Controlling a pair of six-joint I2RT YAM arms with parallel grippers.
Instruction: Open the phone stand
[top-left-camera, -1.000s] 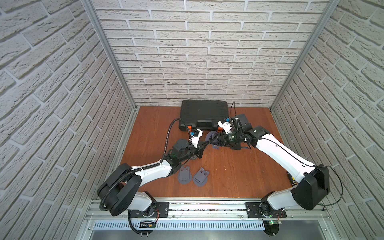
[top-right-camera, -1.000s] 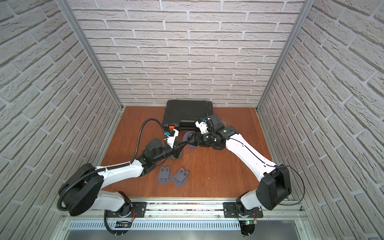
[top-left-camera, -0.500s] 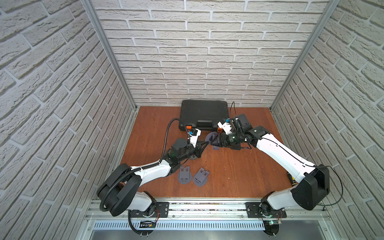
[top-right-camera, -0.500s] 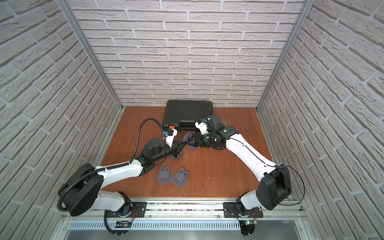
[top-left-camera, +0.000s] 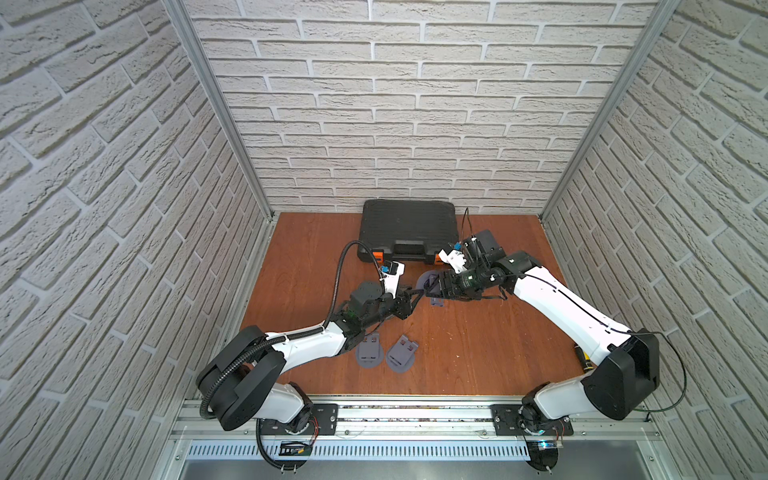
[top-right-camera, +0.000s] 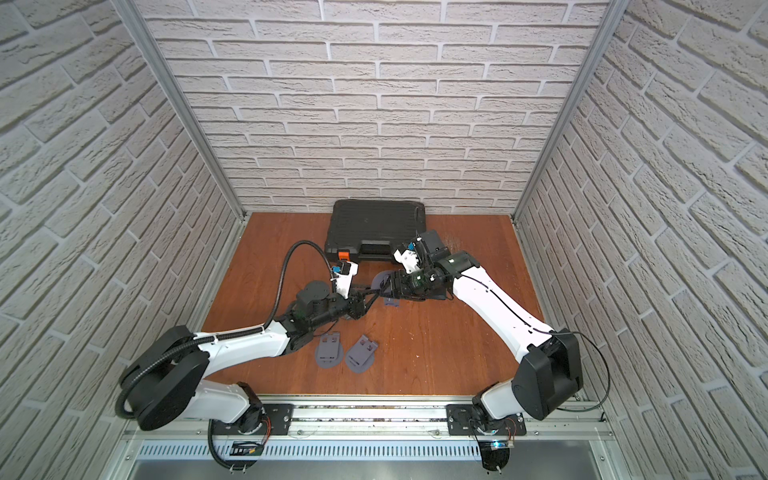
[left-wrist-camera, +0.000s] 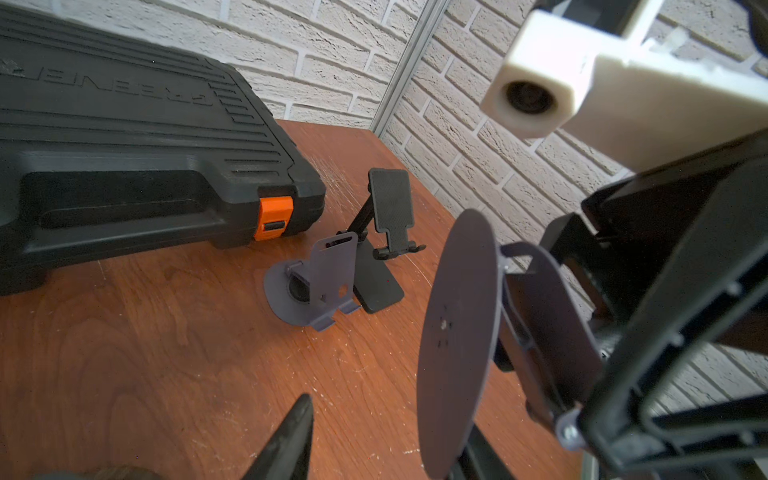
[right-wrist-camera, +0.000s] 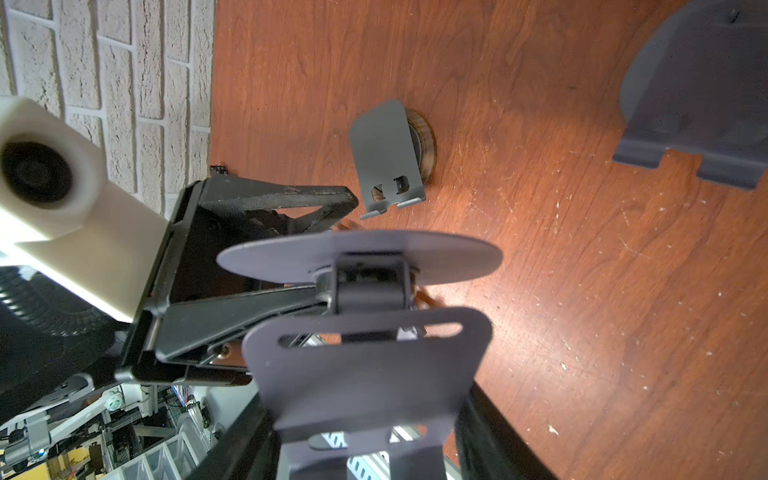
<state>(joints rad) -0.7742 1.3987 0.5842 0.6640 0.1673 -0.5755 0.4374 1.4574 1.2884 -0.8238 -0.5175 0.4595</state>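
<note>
Folded grey stands (top-left-camera: 368, 351) flat on wooden table (top-left-camera: 478, 353), beside left forearm. Left gripper (top-left-camera: 417, 296): jaws parted, straddling rim of round base of phone stand (right-wrist-camera: 361, 365); contact unclear. Phone stand held above table, mid-scene, base and back plate hinged apart. Right gripper (top-left-camera: 437, 287) clamped on back plate. Black tool case (top-left-camera: 407, 228) behind, against back wall.

Both top views look down from high at the front over the whole reddish-brown wooden tabletop (top-left-camera: 478, 332); both wrist views face, close up, the same grey round-based phone stand (left-wrist-camera: 457, 332).
</note>
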